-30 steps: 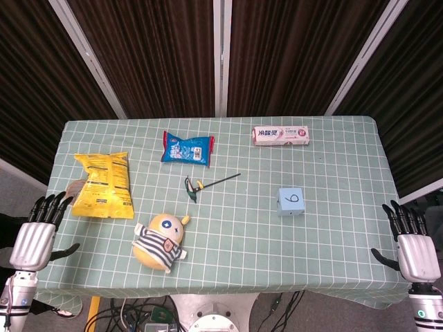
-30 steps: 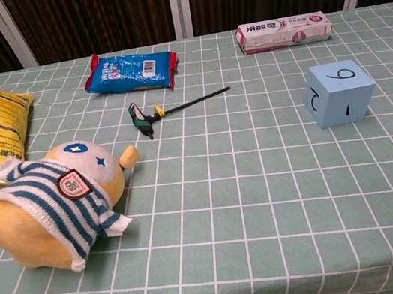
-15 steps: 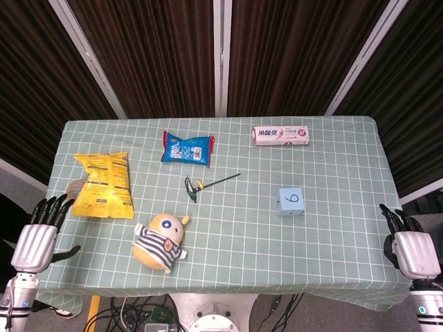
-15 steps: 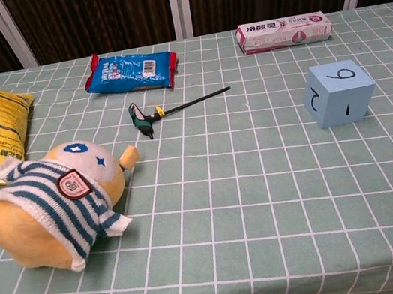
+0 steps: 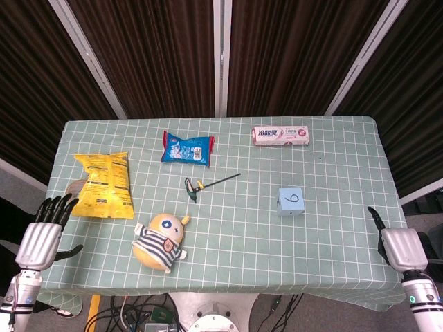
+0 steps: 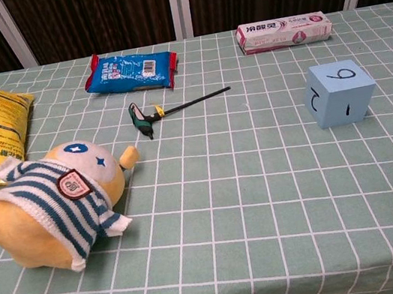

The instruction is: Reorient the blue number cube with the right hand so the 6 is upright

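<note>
Since prior frames: right hand (image 5: 399,247) turned and edged inward at near right table (image 5: 332,277) edge, fingers mostly curled, one extended, empty. Left hand (image 5: 40,238) spread, empty. Blue number cube (image 6: 339,92) untouched, right of centre. Approach step; next, reach and push the cube.

Bright even overhead light, soft faint shadows; sharp focus, no glare
</note>
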Available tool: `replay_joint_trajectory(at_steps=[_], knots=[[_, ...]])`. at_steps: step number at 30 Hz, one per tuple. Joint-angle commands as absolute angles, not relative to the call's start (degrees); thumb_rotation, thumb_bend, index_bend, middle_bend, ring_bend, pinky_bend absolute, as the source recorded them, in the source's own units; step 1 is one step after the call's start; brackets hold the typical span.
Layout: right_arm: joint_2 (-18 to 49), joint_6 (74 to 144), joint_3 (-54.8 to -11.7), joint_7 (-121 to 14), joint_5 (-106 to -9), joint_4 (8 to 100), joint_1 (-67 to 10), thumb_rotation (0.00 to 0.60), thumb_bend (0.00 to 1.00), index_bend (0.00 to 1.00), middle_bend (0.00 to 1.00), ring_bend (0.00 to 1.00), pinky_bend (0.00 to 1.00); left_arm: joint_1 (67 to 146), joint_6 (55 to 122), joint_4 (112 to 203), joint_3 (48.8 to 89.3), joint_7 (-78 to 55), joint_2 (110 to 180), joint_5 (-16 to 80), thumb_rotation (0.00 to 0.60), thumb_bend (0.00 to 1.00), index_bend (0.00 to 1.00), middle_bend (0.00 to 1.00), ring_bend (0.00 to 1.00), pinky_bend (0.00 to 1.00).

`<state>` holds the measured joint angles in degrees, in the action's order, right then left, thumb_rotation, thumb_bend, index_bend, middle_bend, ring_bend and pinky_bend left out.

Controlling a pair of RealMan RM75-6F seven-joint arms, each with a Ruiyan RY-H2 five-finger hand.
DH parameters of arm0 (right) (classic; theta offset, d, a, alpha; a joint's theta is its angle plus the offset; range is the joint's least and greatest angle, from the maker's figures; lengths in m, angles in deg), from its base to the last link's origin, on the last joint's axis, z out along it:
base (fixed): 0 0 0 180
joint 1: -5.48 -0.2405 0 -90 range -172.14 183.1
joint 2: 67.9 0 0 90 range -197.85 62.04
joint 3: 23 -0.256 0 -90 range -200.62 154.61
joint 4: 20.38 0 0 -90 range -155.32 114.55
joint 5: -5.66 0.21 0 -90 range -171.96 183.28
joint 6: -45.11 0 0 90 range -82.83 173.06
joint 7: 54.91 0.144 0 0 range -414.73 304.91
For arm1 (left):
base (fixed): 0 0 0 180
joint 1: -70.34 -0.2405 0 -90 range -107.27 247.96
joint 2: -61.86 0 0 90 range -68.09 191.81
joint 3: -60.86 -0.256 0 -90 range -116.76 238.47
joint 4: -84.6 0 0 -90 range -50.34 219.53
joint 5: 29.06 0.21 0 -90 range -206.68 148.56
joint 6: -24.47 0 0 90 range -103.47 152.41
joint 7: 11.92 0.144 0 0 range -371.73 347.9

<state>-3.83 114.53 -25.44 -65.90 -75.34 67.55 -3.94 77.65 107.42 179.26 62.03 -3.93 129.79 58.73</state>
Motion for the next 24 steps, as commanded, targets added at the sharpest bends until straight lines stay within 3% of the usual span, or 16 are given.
replay_joint_trajectory(at_steps=[1,11,24], knots=[[-6.3,107.0,-27.1,-68.9,-71.5,70.8,-9.0,0.6,1.0,0.0,0.93,0.81,0.71,77.6,107.6,179.2,62.1,-4.0,129.8,58.8,0.6,0.0,0.07,0.0,0.0,0.04],[-7.2,91.1,-28.5,-73.5,-63.8,74.9,-19.8,0.6,1.0,0.0,0.93,0.81,0.71,77.3,107.8,178.7,62.1,-4.7,129.3,58.0,0.6,0.0,0.07,0.0,0.0,0.04],[-5.3,87.0,-25.6,-78.5,-59.9,78.7,-25.0,0.6,1.0,0.03,0.93,0.81,0.71,77.6,107.2,177.4,62.2,-6.0,130.0,57.8,0.6,0.0,0.07,0.0,0.0,0.04]])
